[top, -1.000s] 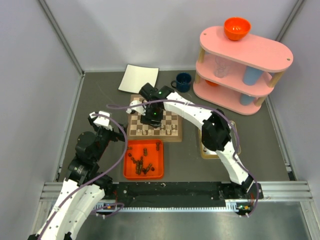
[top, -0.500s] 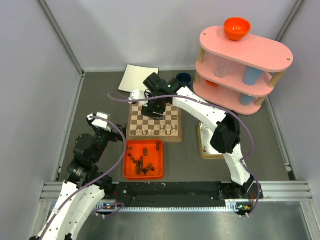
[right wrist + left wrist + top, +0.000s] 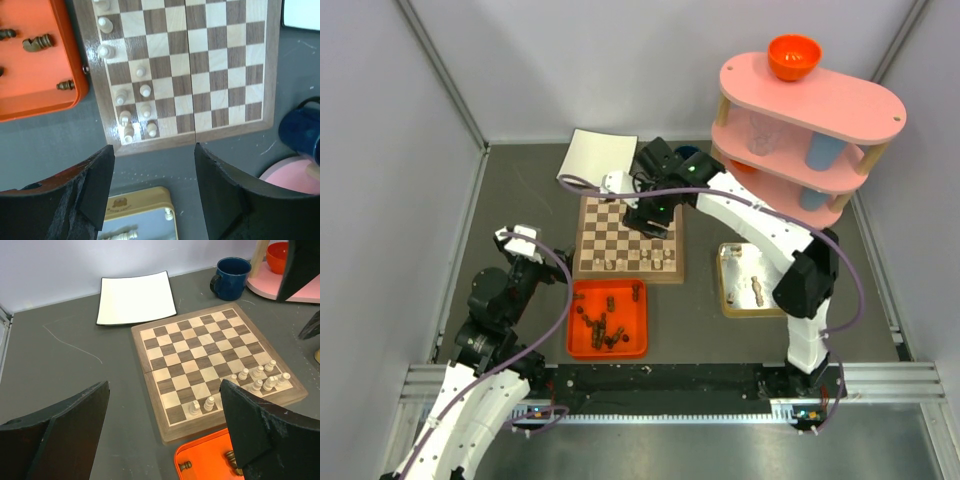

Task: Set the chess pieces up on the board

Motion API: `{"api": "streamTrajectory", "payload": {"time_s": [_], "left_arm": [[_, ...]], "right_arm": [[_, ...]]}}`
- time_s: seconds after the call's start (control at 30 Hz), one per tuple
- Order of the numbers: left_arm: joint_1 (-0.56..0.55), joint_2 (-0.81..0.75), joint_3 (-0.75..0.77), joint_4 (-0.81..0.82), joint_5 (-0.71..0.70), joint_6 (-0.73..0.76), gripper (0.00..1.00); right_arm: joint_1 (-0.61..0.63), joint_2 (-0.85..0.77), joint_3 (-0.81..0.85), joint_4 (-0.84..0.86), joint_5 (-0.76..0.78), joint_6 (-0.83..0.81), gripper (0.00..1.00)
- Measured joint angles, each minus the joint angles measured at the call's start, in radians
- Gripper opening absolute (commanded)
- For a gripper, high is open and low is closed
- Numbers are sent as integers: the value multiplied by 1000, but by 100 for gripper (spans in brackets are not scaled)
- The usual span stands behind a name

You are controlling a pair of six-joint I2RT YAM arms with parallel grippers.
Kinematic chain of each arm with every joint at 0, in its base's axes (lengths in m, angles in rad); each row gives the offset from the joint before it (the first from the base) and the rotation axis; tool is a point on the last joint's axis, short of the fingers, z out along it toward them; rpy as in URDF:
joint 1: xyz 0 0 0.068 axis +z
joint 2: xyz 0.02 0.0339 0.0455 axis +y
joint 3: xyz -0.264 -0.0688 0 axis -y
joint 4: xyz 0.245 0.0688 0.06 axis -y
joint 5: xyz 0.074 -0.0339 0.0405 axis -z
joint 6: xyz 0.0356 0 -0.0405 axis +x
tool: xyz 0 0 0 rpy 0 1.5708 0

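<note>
**Top external view: right gripper [image 3: 656, 220] parted and empty over the board's far right**

The right gripper is seen poised above the far right squares of the board [image 3: 610, 225]. Its jaws are parted with nothing between them, and this is borne out in the right wrist view. The left gripper [image 3: 165, 390] is held wide and is also empty, off to the left of the board.

Pale chessmen [image 3: 258, 372] are found only in the two near rows, mostly towards the right. The far rows are bare. The dark chessmen [image 3: 600, 328] are heaped in the orange tray [image 3: 632, 338], set just near of the board and closer to the left arm. Loose pale pieces [image 3: 757, 290] are seen in the gold tin [image 3: 724, 285], just right of the board's near right corner.

One relation is to be watched. The tin lies near and right of the right gripper, on that arm's own side, so a reach towards its base is judged to be called for. One piece there appears to be lying flat, long axis roughly near-to-far, though this cannot be told for certain.
</note>
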Motion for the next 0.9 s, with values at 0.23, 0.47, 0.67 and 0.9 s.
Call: {"api": "streamTrajectory", "payload": {"time_s": [0.23, 0.47, 0.67, 0.9], "left_arm": [[0, 5, -1, 0, 0, 0, 97], [0, 26, -1, 0, 1, 0, 97], [1, 45, -1, 0, 8, -2, 99], [1, 85, -1, 1, 23, -4, 99]], "right_arm": [[-82, -161, -155, 37, -35, 14, 68], [-221, -356, -365, 118, -129, 57, 75], [-523, -583, -613, 301, -335, 203, 99], [-796, -888, -906, 545, -513, 455, 99]]}}
